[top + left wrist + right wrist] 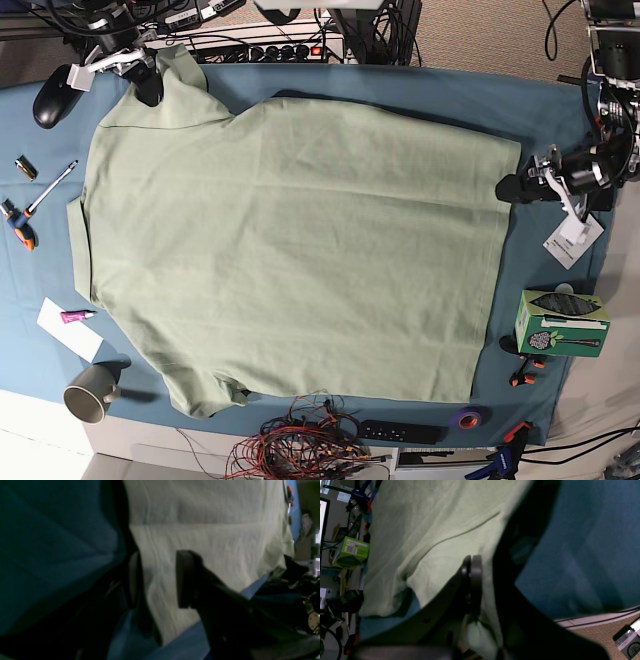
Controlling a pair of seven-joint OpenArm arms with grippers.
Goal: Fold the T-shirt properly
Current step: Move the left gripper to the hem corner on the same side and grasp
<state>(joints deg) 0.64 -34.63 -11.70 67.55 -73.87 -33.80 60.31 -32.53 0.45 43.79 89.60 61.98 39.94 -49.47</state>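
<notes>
T-shirt (pixel 290 250) flat | right tool (pixel 472 562) pinching its sleeve | left tool (pixel 157 580) part open, straddling hem

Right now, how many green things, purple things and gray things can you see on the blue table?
Green: 2, the T-shirt and the green box
Purple: 1, the tape roll
Gray: 1, the mug
Total: 4

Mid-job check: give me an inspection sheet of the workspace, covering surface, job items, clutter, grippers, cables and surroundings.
Surface: teal-blue table cloth on the table.
Job's things: T-shirt spread flat, unfolded.
Clutter: mug, pen, green box, computer mouse, tape roll.
Grippers: left gripper open over the shirt's hem edge; right gripper shut on shirt fabric at a sleeve.
Cables: red wire tangle at the near edge.
Surroundings: power strip behind the table.
</notes>
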